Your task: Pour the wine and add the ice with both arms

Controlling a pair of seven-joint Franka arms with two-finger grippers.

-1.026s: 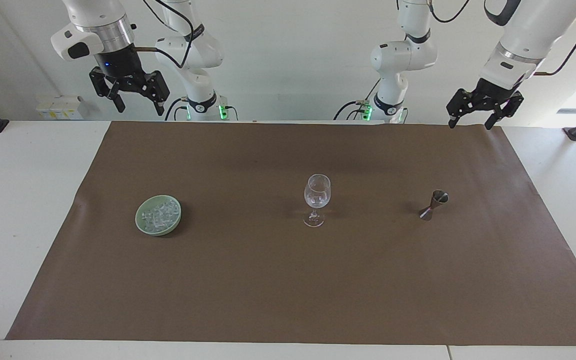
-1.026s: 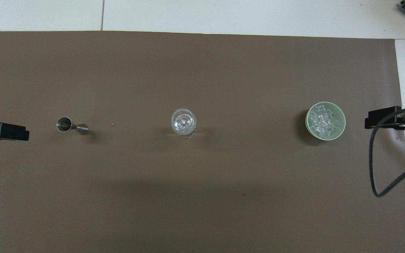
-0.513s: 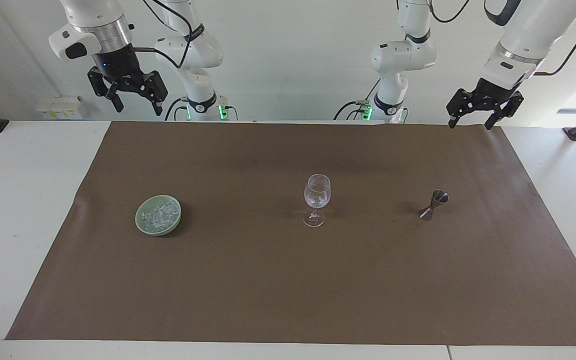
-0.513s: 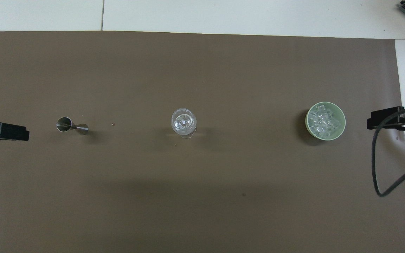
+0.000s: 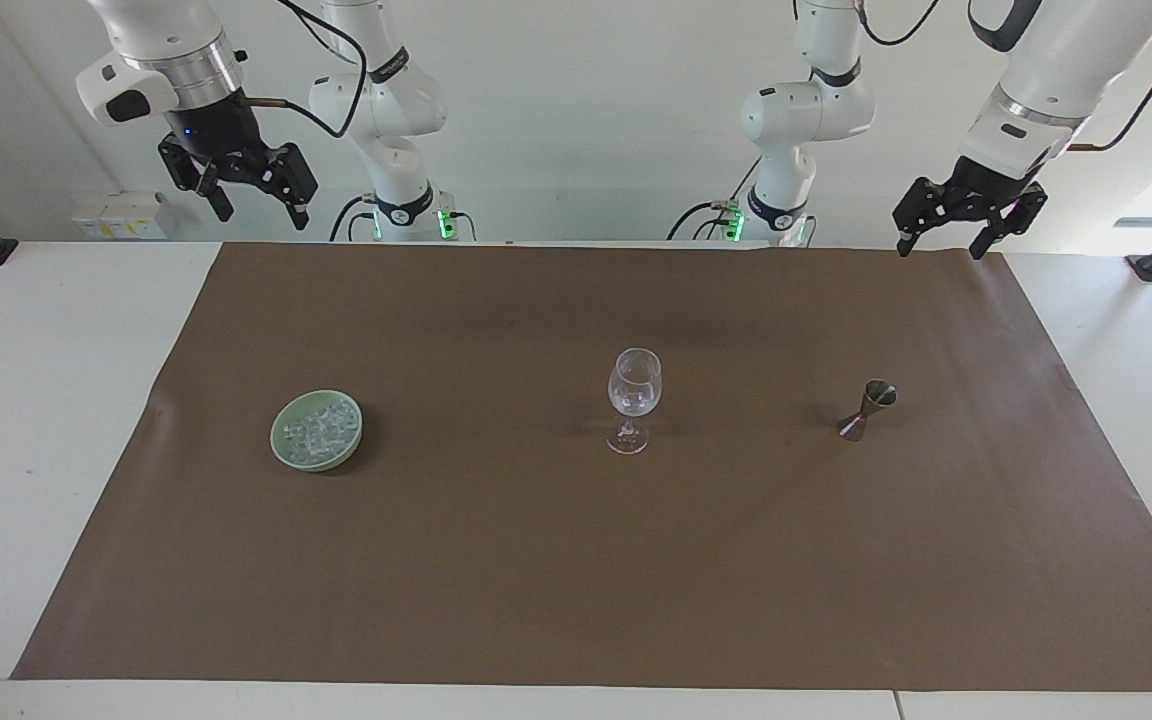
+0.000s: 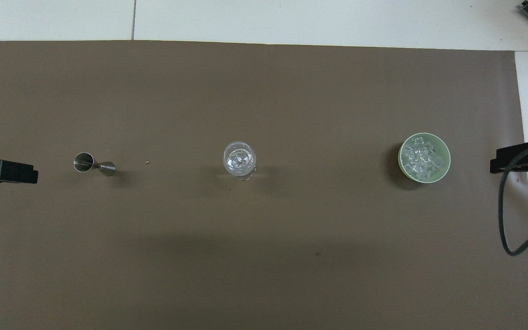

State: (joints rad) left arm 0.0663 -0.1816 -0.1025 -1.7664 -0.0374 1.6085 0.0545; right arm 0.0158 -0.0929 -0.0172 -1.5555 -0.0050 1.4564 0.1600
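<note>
With both arms raised off the surface [image 5: 56,400], the left gripper [image 5: 944,243] and right gripper [image 5: 254,210] hang empty, fingers released. Ice [image 5: 319,432], wine glass [image 5: 633,398] and jigger [image 5: 868,409] stand well apart in a row, probably for clear reach.

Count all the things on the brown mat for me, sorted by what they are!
Wine glass: 1
Green bowl of ice: 1
Metal jigger: 1
Total: 3
</note>
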